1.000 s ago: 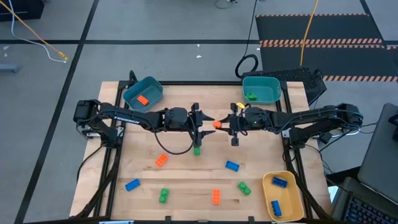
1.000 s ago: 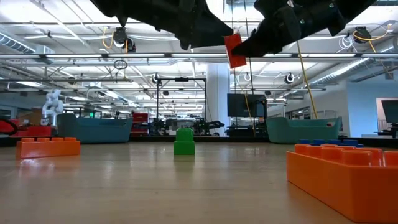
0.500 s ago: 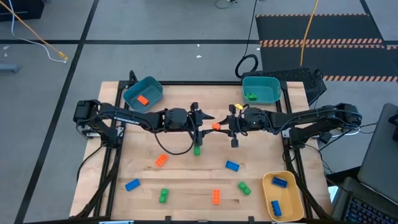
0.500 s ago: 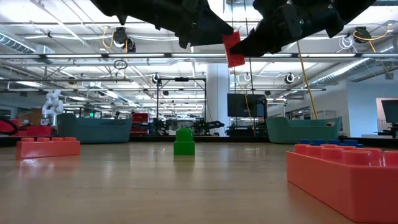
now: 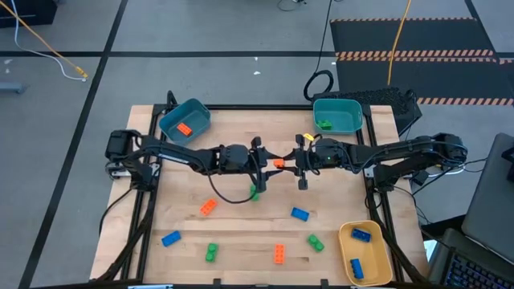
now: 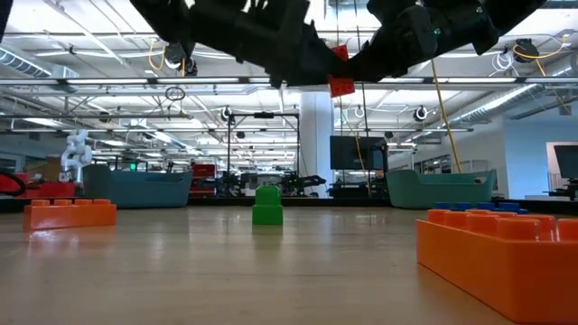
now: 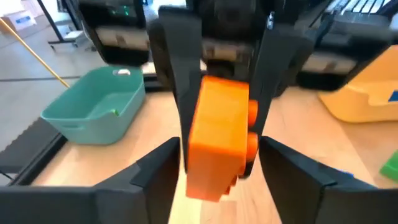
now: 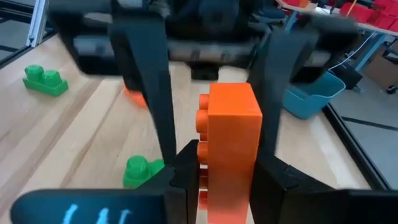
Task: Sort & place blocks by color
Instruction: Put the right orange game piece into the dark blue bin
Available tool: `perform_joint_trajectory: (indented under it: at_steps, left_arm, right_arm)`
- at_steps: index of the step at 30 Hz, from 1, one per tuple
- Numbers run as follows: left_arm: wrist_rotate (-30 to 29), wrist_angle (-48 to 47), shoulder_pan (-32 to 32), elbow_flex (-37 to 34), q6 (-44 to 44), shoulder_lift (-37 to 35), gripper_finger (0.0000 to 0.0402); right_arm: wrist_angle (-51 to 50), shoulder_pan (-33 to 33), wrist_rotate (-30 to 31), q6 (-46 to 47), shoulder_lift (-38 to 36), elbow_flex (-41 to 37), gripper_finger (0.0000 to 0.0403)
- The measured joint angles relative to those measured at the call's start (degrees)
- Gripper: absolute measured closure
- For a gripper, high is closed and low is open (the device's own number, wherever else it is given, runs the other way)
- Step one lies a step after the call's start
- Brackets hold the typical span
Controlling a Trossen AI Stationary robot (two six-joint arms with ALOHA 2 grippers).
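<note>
An orange block (image 5: 279, 163) hangs in the air over the table's middle, and my right gripper (image 5: 294, 163) is shut on it. My left gripper (image 5: 262, 160) faces it from the left. It is open, with its fingers (image 8: 144, 81) standing on either side of the block (image 7: 219, 134) without touching it. Loose blocks lie flat on the table's near half: a green one (image 5: 254, 193) under the left gripper, an orange one (image 5: 208, 206), two blue ones (image 5: 299, 213) and several more by the near edge. My right gripper (image 8: 227, 177) pinches the orange block between its two fingers, one on the studded side (image 8: 200, 155) and one on the opposite flat side. The fingers come level from the table's right. The block (image 6: 340, 83) is lifted clear, high above the table.
A teal bin (image 5: 185, 120) at the far left holds an orange block. A teal bin (image 5: 338, 115) at the far right holds a green one. A yellow bin (image 5: 365, 254) at the near right corner holds blue blocks. Bare wood lies between the two far bins.
My left gripper has sunk only slightly at the orange block, and its open fingers stand around it. My right gripper has kept the block still in the air.
</note>
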Motion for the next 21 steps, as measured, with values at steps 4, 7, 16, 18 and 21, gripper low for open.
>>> perform_joint_trajectory:
  at_steps: [4, 7, 16, 18, 21]
  left_arm:
    - [0.2, 0.3, 0.0, 0.2, 0.4, 0.5, 0.0231]
    - [0.4, 0.4, 0.0, 0.2, 0.5, 0.4, 0.0246]
    - [0.5, 1.2, 0.0, 0.6, 0.3, -0.9, 0.0184]
    - [0.5, 0.6, 0.0, 0.6, 0.3, -1.6, 0.0176]
    - [0.5, -0.3, 0.0, 0.5, 0.3, -1.9, 0.0175]
  right_arm:
    - [-0.6, 0.0, 0.0, 0.3, 0.0, 0.0, 0.0317]
    - [-0.9, 0.0, 0.0, 0.3, -0.1, 0.0, 0.0317]
    - [-3.6, -0.5, 0.1, 0.3, 0.1, 0.0, 0.0317]
    - [-4.2, -0.5, 0.2, 0.4, 0.1, 0.0, 0.0317]
    - [-4.0, -0.5, 0.2, 0.4, 0.0, -0.2, 0.0317]
